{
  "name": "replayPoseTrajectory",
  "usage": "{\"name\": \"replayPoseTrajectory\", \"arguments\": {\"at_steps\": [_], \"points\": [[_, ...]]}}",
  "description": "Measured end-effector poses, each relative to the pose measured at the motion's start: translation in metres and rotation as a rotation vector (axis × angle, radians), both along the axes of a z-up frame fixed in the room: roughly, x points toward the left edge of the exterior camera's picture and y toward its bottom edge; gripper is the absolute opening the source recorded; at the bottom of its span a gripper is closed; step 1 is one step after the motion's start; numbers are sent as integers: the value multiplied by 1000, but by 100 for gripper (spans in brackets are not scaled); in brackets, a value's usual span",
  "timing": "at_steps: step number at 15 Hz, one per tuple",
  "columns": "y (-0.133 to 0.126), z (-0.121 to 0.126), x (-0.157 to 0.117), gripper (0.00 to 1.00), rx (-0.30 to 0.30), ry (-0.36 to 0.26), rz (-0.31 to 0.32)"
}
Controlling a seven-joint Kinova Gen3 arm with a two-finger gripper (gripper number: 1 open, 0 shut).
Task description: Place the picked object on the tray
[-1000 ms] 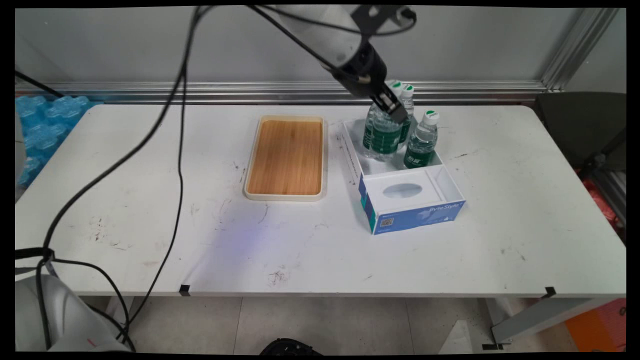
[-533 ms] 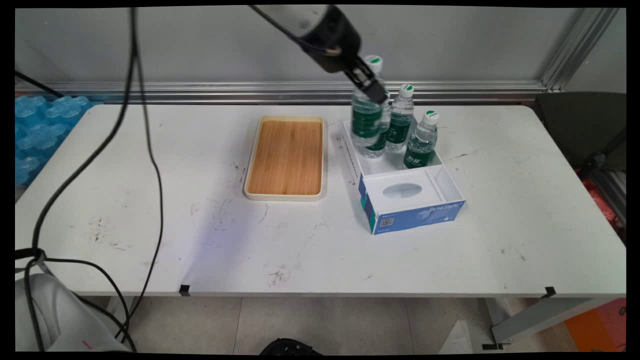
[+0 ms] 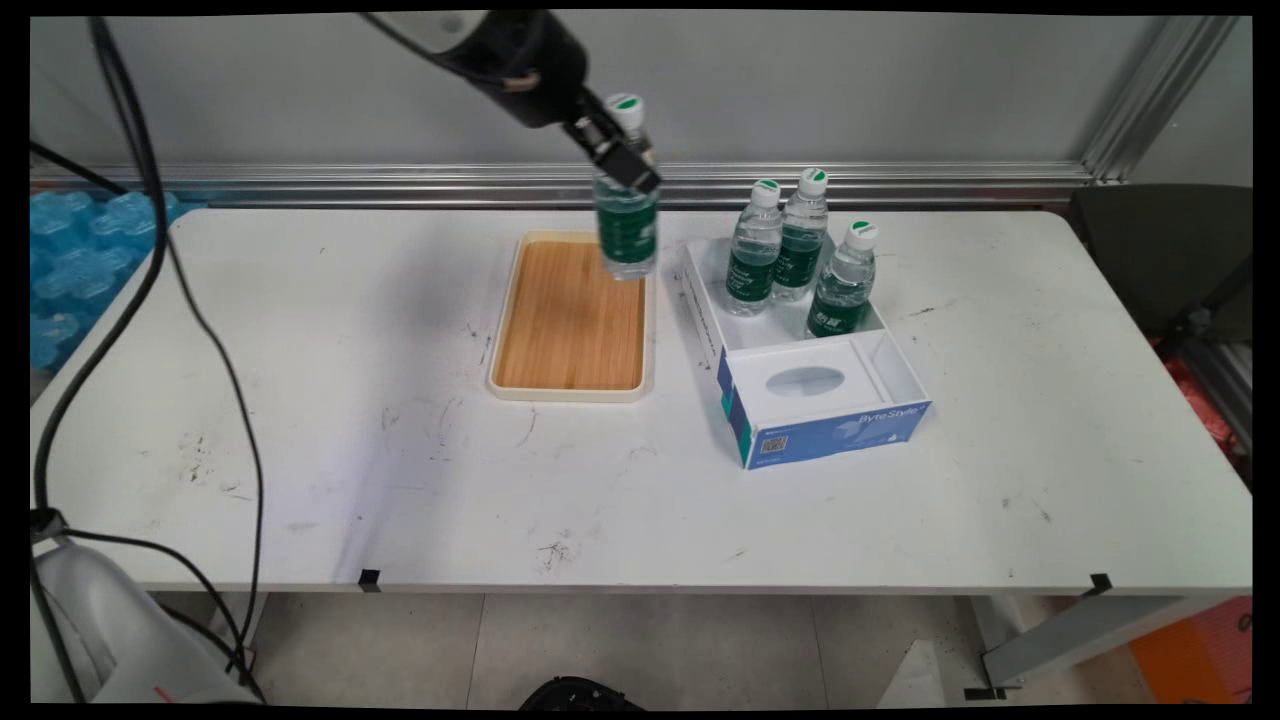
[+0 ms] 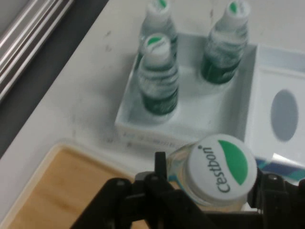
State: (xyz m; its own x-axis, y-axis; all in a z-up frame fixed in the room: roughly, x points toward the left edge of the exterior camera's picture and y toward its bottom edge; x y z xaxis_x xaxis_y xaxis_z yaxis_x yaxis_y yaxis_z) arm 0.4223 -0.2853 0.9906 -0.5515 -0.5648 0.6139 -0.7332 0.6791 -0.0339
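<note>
My gripper (image 3: pixel 622 160) is shut on a water bottle (image 3: pixel 625 225) with a green label and a white cap, held upright in the air over the far right corner of the wooden tray (image 3: pixel 570 315). In the hand view the held bottle's cap (image 4: pixel 220 167), lettered Cestbon, sits between my fingers (image 4: pixel 159 167), with the tray (image 4: pixel 52 191) below at the left. Three more bottles (image 3: pixel 800 250) stand in the white open box (image 3: pixel 800 345) to the right of the tray, and appear in the hand view as bottles (image 4: pixel 159 78) in the box (image 4: pixel 190 129).
The box has a blue front face (image 3: pixel 830 435) and a white insert with an oval hole (image 3: pixel 805 380). Blue bottle packs (image 3: pixel 85 250) lie off the table's left end. Black cables (image 3: pixel 200 330) hang over the table's left part. A metal rail (image 3: pixel 900 185) runs along the wall.
The bottle has been lifted out of the box and carried left, from among the other bottles to above the tray's far right corner. The three other bottles stayed put.
</note>
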Motion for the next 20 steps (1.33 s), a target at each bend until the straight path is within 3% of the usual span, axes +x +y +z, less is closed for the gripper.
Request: {"name": "replayPoseTrajectory", "arguments": {"at_steps": [8,20], "points": [[16,-39,43,0,23,-3,6],[-5,-119,29,0,20,-10,-63]]}}
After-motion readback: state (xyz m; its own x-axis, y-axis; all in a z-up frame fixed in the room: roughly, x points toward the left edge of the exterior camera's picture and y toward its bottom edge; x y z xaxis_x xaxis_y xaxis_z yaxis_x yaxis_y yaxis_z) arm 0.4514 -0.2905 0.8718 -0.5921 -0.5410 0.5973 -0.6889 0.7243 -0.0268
